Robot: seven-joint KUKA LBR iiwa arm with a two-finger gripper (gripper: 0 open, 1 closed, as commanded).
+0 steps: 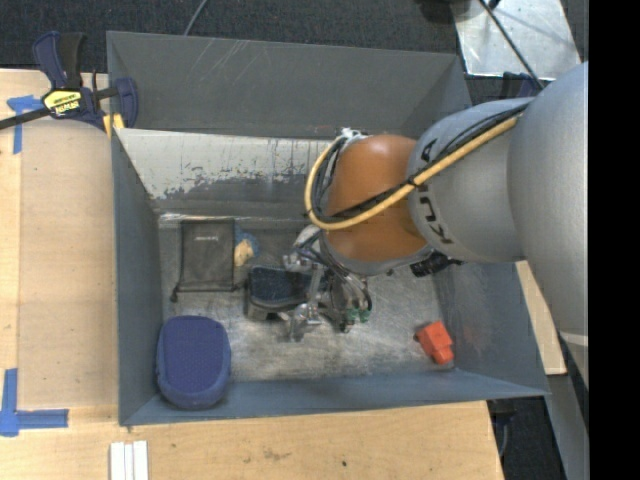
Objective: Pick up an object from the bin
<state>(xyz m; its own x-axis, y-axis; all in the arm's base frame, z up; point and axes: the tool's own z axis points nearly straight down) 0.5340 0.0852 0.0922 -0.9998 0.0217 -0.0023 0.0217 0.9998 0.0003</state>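
**Arm low in the bin, hand beside a dark blue thing**

The grey arm [520,168] is nearest the camera. It takes up the right of the view and reaches in over the right wall of the grey metal bin [280,88]. A yellow cable [450,158] runs along the arm and loops round the orange cover [370,203] at its wrist.

Beneath that cover the hand [322,310] is down close to the bin floor, about midway across. Its metal parts crowd together, with a green bit [358,313] among them. I cannot tell how far open the hand is, nor whether it has hold of anything.

On the floor, a blue oval pad [190,360] with a finely textured top lies in the corner at the view's lower left, against the front wall and well apart from the hand. A small red block [435,343] lies toward the lower right, near the front wall and apart from the hand.

A dark blue thing [275,290], lumpy and almost black, lies in the middle of the floor. It is just beside the hand on the view's left, and whether the two touch I cannot tell.

Farther back and to the left of it, a grey flat plate [207,255] lies near the foot of the back wall. A pale yellow piece [243,253] sits at the plate's right edge, just behind the dark blue thing. The back wall behind them is scratched and scuffed.
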